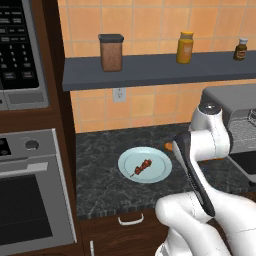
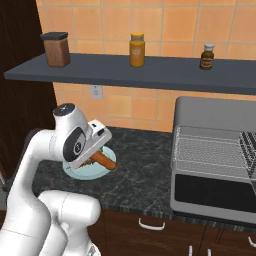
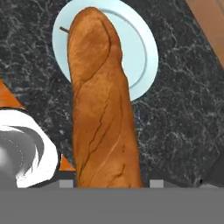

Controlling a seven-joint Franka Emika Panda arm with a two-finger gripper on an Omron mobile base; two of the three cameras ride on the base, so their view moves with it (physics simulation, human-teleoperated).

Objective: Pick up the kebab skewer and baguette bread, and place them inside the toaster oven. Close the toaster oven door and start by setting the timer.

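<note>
My gripper [image 3: 111, 184] is shut on the baguette bread [image 3: 101, 105], a long orange-brown loaf that runs up from between the fingertips. It hangs over the pale plate [image 3: 146, 52] on the dark counter. The loaf [image 2: 103, 159] pokes out below the hand, and its tip [image 1: 169, 146] shows beside the arm. The kebab skewer [image 1: 142, 167] lies on the plate [image 1: 150, 175]. In the hand view the loaf covers it except for a stick end [image 3: 64, 29]. The toaster oven [image 2: 215, 115] stands to the right with its rack [image 2: 207, 150] exposed. Its door [image 2: 212, 192] is folded down.
Above the counter, a dark shelf [image 1: 150, 70] carries a brown jar [image 1: 111, 52], a yellow bottle [image 1: 184, 47] and a small dark bottle [image 1: 240, 50]. A microwave [image 1: 17, 50] and a built-in oven [image 1: 30, 195] fill the left side. A wall outlet [image 1: 119, 94] sits behind the plate.
</note>
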